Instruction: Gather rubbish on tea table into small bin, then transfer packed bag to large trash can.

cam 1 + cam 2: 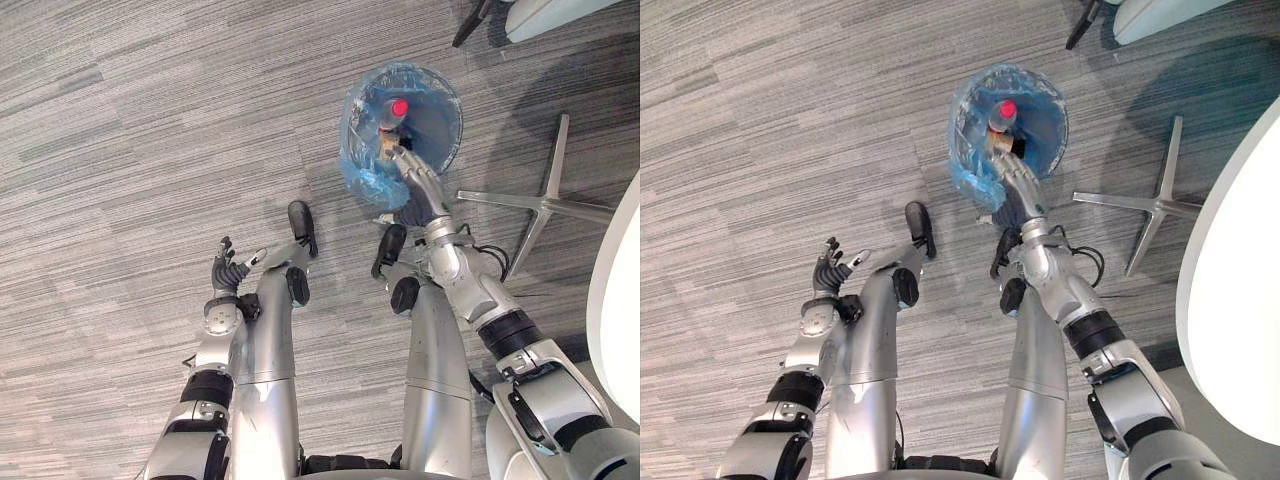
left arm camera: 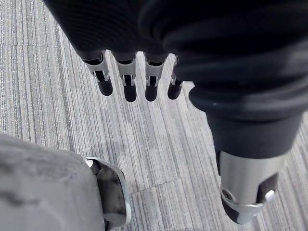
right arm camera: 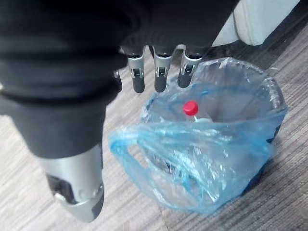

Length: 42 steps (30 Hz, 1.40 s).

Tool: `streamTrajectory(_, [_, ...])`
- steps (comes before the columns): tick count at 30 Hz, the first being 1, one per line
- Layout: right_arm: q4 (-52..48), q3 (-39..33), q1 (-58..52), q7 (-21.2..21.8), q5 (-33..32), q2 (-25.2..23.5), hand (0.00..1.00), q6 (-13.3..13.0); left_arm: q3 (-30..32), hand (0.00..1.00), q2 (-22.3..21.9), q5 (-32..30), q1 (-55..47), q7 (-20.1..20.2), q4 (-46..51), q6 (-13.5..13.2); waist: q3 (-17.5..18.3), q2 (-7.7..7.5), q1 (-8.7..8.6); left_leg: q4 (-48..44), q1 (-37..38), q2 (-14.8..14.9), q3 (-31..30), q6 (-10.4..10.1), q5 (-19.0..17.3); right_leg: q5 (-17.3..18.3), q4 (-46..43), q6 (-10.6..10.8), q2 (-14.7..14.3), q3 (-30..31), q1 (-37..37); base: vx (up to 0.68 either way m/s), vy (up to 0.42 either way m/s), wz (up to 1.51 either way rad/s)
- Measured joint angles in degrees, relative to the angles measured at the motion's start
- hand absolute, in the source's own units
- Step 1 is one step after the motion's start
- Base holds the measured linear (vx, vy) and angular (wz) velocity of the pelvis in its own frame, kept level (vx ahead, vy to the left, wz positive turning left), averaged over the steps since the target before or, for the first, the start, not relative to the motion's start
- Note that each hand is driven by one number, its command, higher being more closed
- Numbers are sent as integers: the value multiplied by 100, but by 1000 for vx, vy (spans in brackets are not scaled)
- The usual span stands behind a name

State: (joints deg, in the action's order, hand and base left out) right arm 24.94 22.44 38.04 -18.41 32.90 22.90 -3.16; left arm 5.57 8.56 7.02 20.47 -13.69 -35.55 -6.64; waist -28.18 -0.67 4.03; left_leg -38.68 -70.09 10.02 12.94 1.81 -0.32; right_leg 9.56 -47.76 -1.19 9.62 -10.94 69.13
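The right hand hung with fingers straight and loose, holding nothing, just above the near rim of the small bin. It was probably poised to catch the slack blue bag drooping below its fingertips. Just beyond those tips a red-capped bottle stood inside the bag (already binned, it seemed). The left hand hung relaxed and empty, well apart.

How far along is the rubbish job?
Done: a red-capped bottle sits in the blue bag lining the small bin. In hand: nothing; the right hand hovers open over the bag's loose edge, left hand idle. Left: lift the bag out and carry it to the large can.
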Motion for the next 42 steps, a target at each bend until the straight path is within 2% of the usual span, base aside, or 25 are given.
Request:
streamTrajectory(5, [638,301,334,25,218,8,0,10,-40,0,14,-48,95,-2,-107,-21,0,0,8,30,-15,-6,0,0,0,-7,11,14,1,-7,18,-30,-25,1])
streamTrajectory(10, [1247,328,727,-22,331,9,0,156,-37,0,19,-42,110,-18,-100,-103,0,1,12,67,-123,-14,-1,6,-4,13,18,-17,8,-21,130,-31,-23,2])
streamTrajectory(17, [2277,212,1265,-115,490,-31,0,619,-39,0,5,142,327,-149,-106,-135,-1,2,31,32,-442,-104,-80,-31,30,64,-148,-44,101,-67,439,-23,-18,9])
streamTrajectory(18, [2366,162,1296,-140,502,-59,100,638,-38,0,3,144,329,-150,-100,-143,0,3,32,20,-463,-107,-87,-32,30,80,-172,-52,116,-85,455,-24,-21,17])
streamTrajectory(23, [2869,-16,1525,-155,576,-182,100,859,-42,0,-69,224,487,-189,-106,-143,3,8,151,-48,-593,-143,-183,-42,35,242,-372,-92,176,-159,579,-38,-28,13])
streamTrajectory(27, [2941,-121,1670,-154,569,-236,100,846,-41,0,-76,256,489,-243,-103,-141,3,9,145,-52,-610,-167,-210,-65,52,278,-446,-140,211,-181,617,-43,-23,8])
streamTrajectory(35, [2936,-127,1638,-155,364,-236,100,823,-31,0,-87,256,490,-267,-92,-141,9,18,148,-162,-626,-152,-227,-45,30,310,-504,-107,212,-181,603,-46,-1,-1])
streamTrajectory(42, [2223,-240,1361,-190,247,-273,100,811,67,0,-106,253,486,-266,-70,-108,10,20,143,-227,-623,-95,-232,-44,31,299,-516,-119,165,-180,580,-57,2,-4])
